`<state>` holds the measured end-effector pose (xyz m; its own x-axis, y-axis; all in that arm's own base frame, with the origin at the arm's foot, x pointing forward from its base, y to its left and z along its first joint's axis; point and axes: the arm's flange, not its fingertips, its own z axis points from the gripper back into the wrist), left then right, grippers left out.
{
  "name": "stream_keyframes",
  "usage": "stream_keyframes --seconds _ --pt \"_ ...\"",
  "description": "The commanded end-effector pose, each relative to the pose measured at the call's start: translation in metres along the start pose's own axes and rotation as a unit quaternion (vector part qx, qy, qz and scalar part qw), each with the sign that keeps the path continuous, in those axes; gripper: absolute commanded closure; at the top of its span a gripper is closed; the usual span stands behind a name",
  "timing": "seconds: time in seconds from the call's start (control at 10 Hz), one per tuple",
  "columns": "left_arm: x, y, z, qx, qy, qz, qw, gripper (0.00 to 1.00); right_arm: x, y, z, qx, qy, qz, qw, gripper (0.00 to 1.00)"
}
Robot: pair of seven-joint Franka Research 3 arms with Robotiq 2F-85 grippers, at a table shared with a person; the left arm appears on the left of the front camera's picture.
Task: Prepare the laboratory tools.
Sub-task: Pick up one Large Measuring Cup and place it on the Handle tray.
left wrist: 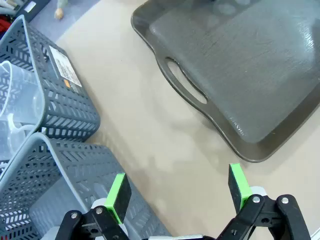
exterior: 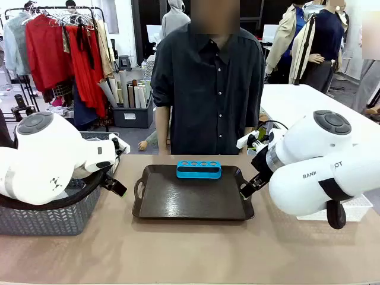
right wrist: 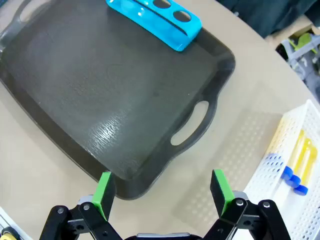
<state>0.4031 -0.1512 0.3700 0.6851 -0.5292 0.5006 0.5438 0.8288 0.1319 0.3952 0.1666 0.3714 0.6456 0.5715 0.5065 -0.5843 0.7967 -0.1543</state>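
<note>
A small blue tube rack (exterior: 198,169) (right wrist: 157,17) lies at the far edge of the dark handled tray (exterior: 193,199), its holes empty. Blue-capped tubes of amber liquid (right wrist: 294,167) lie in a white basket (right wrist: 280,150) at the right. A clear plastic jug (left wrist: 17,100) sits in a grey mesh basket (left wrist: 70,102). My left gripper (exterior: 117,186) (left wrist: 178,189) hangs open over the bare table beside the tray's left handle. Over the tray's right handle corner my right gripper (exterior: 248,189) (right wrist: 161,192) stands open too. Neither holds anything.
Two grey mesh baskets (exterior: 53,217) (left wrist: 60,190) stand at the left, under my left arm. The white basket (exterior: 350,208) sits at the right, partly behind my right arm. A person in a dark shirt (exterior: 208,83) stands at the far side.
</note>
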Motion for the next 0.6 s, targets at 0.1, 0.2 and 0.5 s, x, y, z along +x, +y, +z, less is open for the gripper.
stream_keyframes --seconds 0.1,0.2,0.5 --pt "0.0000 0.0000 0.0001 0.000 0.000 0.000 1.000 0.00 0.0000 0.0000 0.0000 0.000 0.000 0.000 1.000 0.00" --pt "0.0000 0.0000 0.0001 0.000 0.000 0.000 1.000 0.00 0.0000 0.0000 0.0000 0.000 0.000 0.000 1.000 0.00" --pt "0.0000 0.0000 0.0001 0.000 0.000 0.000 1.000 0.00 0.0000 0.0000 0.0000 0.000 0.000 0.000 1.000 0.00"
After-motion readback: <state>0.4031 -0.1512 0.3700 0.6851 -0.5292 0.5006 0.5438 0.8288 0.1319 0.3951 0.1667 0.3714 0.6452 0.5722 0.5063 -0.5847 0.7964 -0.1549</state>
